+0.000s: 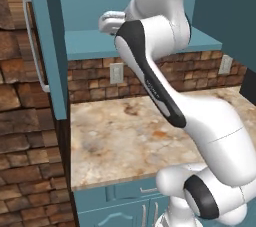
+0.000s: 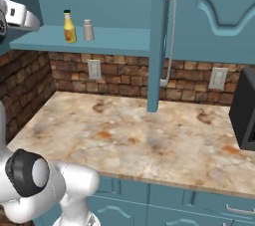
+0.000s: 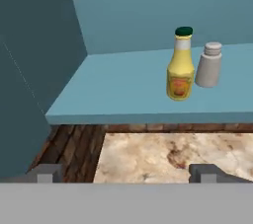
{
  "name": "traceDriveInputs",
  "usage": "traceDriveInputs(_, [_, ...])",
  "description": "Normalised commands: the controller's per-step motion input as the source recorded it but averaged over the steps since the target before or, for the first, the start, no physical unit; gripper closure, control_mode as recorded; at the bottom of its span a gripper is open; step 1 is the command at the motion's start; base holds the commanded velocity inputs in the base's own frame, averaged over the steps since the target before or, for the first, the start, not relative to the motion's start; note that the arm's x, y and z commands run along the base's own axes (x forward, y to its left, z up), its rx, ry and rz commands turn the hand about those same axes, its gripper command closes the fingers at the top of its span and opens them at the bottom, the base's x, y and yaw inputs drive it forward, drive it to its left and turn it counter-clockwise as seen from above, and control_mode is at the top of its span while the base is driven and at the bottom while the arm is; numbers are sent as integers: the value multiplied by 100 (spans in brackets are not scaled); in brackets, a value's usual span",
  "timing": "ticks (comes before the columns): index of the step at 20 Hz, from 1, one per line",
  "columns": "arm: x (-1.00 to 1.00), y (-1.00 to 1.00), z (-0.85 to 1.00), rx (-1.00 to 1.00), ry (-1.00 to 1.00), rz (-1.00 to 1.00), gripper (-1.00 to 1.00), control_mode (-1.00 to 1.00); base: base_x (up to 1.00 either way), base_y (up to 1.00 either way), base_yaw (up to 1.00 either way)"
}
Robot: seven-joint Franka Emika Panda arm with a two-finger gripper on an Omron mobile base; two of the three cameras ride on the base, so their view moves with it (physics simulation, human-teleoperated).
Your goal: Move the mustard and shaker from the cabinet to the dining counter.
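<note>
A: Where did we see the mustard (image 3: pixel 180 67) and the shaker (image 3: pixel 209 65)?

B: Both stood upright on the teal shelf of the cabinet (image 3: pixel 123 90), right of centre in the hand view. In the right base view we saw the mustard (image 2: pixel 69 27) and shaker (image 2: pixel 88 30) at the upper left, close beside each other but not touching, the shaker to the right.

A: How near the shelf's lip were they?

B: The mustard stood a little nearer the front lip than the shaker. To their left in the hand view we had a broad bare stretch of shelf running to the cabinet's side wall.

A: And the gripper (image 3: pixel 126 173)?

B: Its two tips sat at the bottom of the hand view, spread wide apart, with nothing between them. They were short of the shelf's front edge and slightly below it.

A: What bounded the opening?

B: In the right base view an open door (image 2: pixel 160 41) with a silver bar handle (image 2: pixel 169 38) hung edge-on at centre. Below, the marbled counter (image 2: pixel 149 135) lay bare up to a dark appliance (image 2: pixel 245 113) at the right edge.
</note>
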Motion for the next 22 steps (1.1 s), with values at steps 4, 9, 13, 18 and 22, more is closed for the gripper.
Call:
traceDriveInputs(4, [29,-58,0,-7,-6,-25,-100,-100,0,0,0])
traceDriveInputs(9, [36,-42,5,-5,-1,-14,-100,-100,0,0,0])
traceDriveInputs(13, [52,-22,4,-1,0,-10,-100,-100,0,0,0])
traceDriveInputs(18, [59,-9,0,0,1,-4,-100,-100,0,0,0])
traceDriveInputs(22, [67,0,0,0,1,-1,-100,-100,0,0,0])
